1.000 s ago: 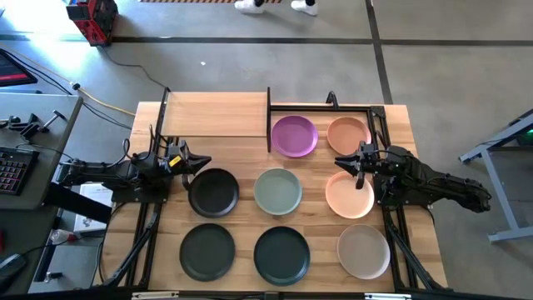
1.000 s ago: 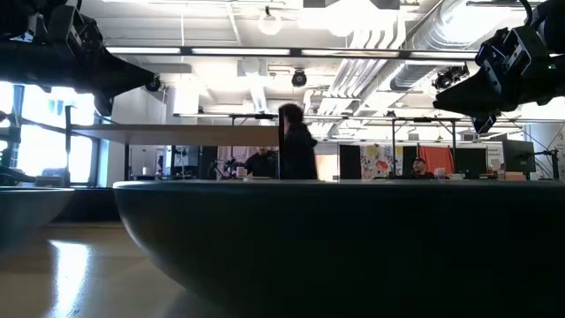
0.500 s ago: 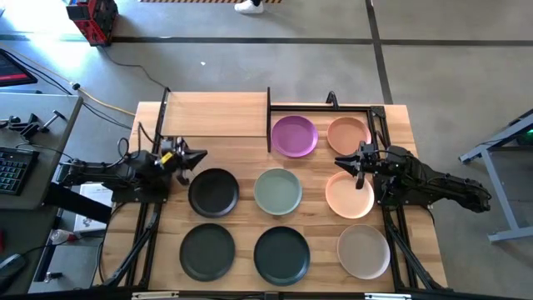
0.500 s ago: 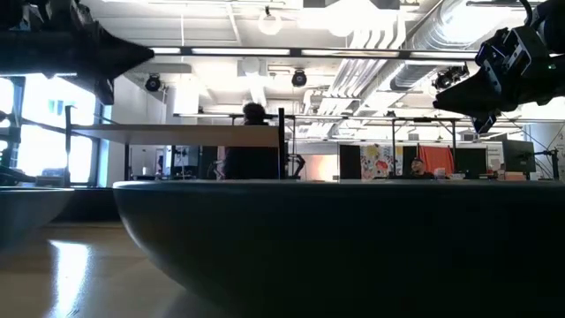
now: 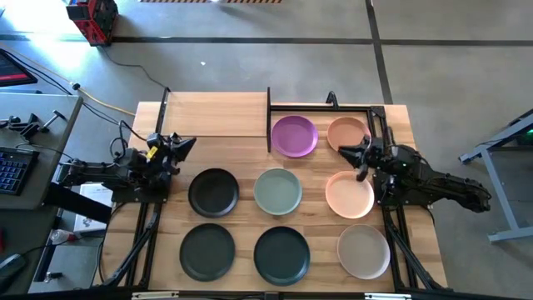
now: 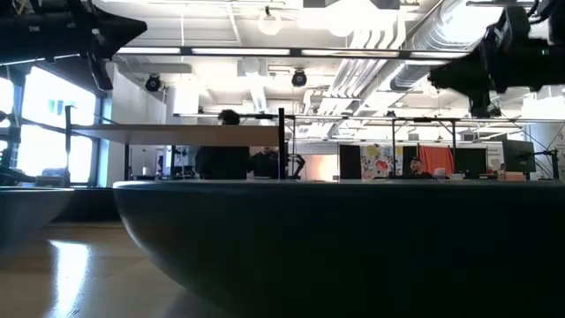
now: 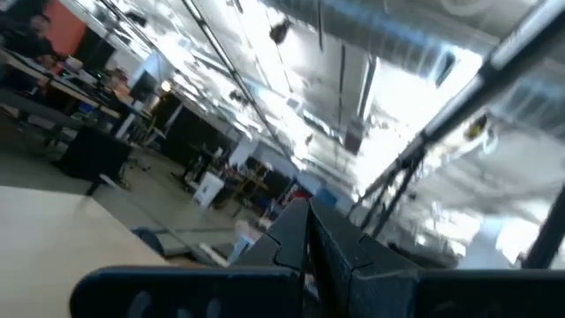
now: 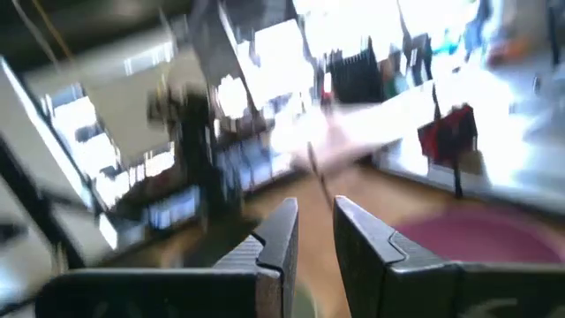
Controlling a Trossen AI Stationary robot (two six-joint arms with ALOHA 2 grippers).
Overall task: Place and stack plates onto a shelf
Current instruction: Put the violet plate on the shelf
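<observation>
Nearest me, three plates wait in front; the peach plate (image 5: 350,194) lies behind. The right pincer (image 5: 348,152) hangs between the two peach plates, slightly spread, empty. Left pincer (image 5: 188,143) pressed together. Next: grasp a rim, carry it to the shelf (image 5: 215,115).

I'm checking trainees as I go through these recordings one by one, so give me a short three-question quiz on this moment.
1. Which plate lies between the black plate and the lower peach plate?
2. True or false: a plate rests on the shelf panel.
3. The left tool is: A) open; B) shut on a plate; C) shut, holding nothing.
Key: 1, the sage green plate; 2, false; 3, C.
</observation>
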